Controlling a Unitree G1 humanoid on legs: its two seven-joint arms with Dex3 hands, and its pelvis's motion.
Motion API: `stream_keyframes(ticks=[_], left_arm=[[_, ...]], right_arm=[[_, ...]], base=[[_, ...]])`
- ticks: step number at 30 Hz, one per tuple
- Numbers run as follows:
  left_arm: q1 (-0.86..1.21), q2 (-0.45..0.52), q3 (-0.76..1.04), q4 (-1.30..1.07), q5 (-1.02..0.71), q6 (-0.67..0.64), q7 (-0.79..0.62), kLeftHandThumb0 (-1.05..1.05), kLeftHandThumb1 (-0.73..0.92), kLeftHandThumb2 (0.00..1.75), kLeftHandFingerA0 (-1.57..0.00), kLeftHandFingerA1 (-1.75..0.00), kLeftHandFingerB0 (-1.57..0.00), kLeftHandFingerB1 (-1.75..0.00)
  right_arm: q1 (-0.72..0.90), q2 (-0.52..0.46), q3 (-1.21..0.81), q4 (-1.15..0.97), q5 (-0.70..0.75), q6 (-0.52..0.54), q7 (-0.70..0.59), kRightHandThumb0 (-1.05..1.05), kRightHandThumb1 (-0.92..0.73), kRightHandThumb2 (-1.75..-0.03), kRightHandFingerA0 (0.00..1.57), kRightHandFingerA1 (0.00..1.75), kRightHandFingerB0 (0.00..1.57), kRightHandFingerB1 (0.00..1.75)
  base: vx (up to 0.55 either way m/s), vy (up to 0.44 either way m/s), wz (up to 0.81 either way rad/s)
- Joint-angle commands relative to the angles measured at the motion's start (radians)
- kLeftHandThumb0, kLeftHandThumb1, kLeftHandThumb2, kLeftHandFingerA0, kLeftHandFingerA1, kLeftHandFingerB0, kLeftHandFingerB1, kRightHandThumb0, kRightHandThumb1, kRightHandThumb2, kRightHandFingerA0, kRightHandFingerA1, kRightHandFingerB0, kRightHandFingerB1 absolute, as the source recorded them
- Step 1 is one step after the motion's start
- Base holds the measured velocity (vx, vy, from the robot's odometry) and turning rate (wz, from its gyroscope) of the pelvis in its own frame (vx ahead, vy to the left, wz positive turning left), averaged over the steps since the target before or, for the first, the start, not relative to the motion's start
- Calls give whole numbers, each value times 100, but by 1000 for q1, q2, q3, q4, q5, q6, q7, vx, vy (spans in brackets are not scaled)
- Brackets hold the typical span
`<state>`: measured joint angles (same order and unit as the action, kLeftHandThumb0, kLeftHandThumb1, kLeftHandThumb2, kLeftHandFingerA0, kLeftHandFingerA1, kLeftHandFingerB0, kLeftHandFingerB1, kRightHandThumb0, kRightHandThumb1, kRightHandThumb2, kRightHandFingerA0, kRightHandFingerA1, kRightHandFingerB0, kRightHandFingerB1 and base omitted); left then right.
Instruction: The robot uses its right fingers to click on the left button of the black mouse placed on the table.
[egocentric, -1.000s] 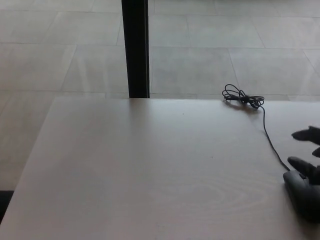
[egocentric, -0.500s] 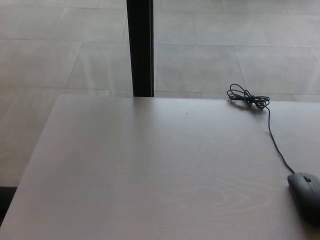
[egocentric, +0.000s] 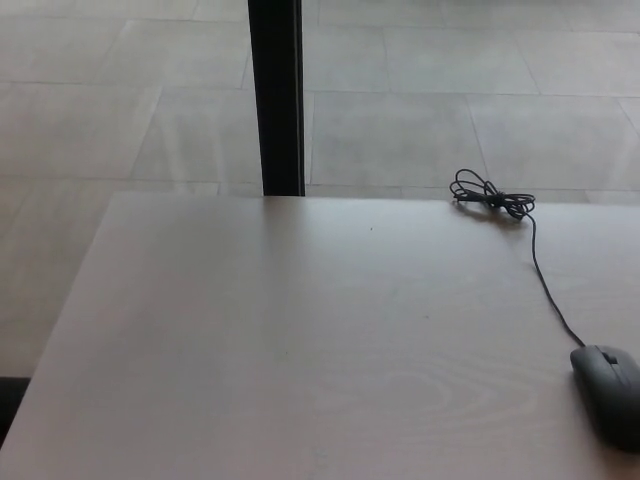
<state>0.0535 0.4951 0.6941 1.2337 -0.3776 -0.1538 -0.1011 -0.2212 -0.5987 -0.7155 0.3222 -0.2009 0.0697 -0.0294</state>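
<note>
The black mouse (egocentric: 609, 391) lies near the right edge of the pale wooden table (egocentric: 300, 340), partly cut off by the picture's edge. Its thin black cable (egocentric: 545, 283) runs up the table to a coiled bundle (egocentric: 488, 194) at the far edge. Nothing rests on the mouse. Neither of my hands shows in the head view.
A black vertical post (egocentric: 276, 96) stands behind the table's far edge, left of centre. Grey floor tiles (egocentric: 420, 100) lie beyond the table. A dark object (egocentric: 8, 398) shows at the bottom left below the table's edge.
My right hand, which had its fingers over the mouse a second ago, has gone out of view to the right. The camera has shifted slightly.
</note>
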Motion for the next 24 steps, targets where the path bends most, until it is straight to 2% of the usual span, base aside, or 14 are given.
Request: stream_keyframes(ticks=[1, 2, 5, 8, 9, 10, 13, 14, 17, 18, 20, 21, 22, 24], left_arm=[[2, 1, 5, -1, -18, -10, 4, -97, 91, 87, -72, -55, -54, -45], [4, 0, 5, -1, -18, -12, 1, -96, 92, 87, -68, -53, -53, -45], [4, 0, 3, -2, -15, -19, 2, -96, 92, 88, -77, -57, -54, -46], [3, -1, 4, 1, -17, -25, -14, -96, 92, 88, -75, -57, -52, -46], [1, -4, 4, -1, -18, -21, -11, -95, 92, 88, -72, -56, -52, -46], [-5, -3, 8, 3, -22, -12, -7, -95, 92, 86, -73, -55, -53, -46], [-7, 0, 4, 3, -17, -11, -7, -94, 91, 87, -73, -55, -54, -46], [-7, -2, 3, 3, -16, -15, -6, -92, 92, 85, -72, -52, -61, -45], [-10, -1, 1, 4, -13, -11, 7, -93, 92, 85, -74, -56, -61, -47], [-11, 0, 7, 4, -19, -8, 7, -93, 92, 85, -73, -57, -58, -47], [-14, 0, 9, 4, -21, -6, 7, -93, 92, 85, -73, -57, -58, -47], [-21, 5, 10, 12, -21, 5, 13, -98, 84, 95, -70, -58, -58, -50], [-22, 7, 9, 14, -20, 7, 17, -95, 91, 89, -74, -58, -60, -48], [-22, 7, 5, 13, -15, 5, 21, -99, 84, 97, -70, -58, -60, -51]], right_arm=[[175, 122, -188, 94, 170, -88, -104, -66, -65, -103, 74, 66, 32, 48], [182, 137, -196, 104, 181, -97, -105, -69, -77, -65, 62, 43, 43, 37], [178, 249, -278, 175, 290, -102, -134, -66, -67, -102, 93, 70, 44, 54], [158, 319, -324, 289, 354, -157, -141, -63, -78, -66, 67, 46, 52, 41], [150, 324, -333, 339, 371, -172, -120, -64, -72, -104, 51, 56, 36, 50], [143, 331, -337, 386, 375, -190, -120, -62, -83, -65, 56, 42, 45, 38], [122, 363, -381, 446, 441, -176, -94, -61, -82, -65, 56, 42, 40, 37], [119, 368, -391, 456, 456, -168, -86, -56, -67, -102, 49, 58, 31, 50], [106, 377, -414, 508, 482, -177, -87, -57, -67, -101, 50, 57, 35, 51], [104, 376, -416, 542, 485, -193, -73, -59, -84, -65, 55, 42, 43, 38], [101, 372, -417, 566, 488, -206, -67, -59, -84, -65, 55, 42, 43, 38], [92, 373, -419, 597, 496, -208, -61, -57, -68, -104, 51, 58, 34, 51], [89, 371, -421, 618, 501, -211, -52, -61, -84, -66, 56, 43, 44, 38], [87, 368, -416, 639, 501, -219, -40, -64, -84, -66, 55, 43, 42, 38]], base=[[0, 0, 0], [0, 0, 0], [0, 0, 0], [0, 0, 0], [0, 0, 0], [0, 0, 0], [0, 0, 0], [0, 0, 0], [0, 0, 0], [0, 0, 0], [0, 0, 0], [0, 0, 0], [0, 0, 0], [0, 0, 0]])
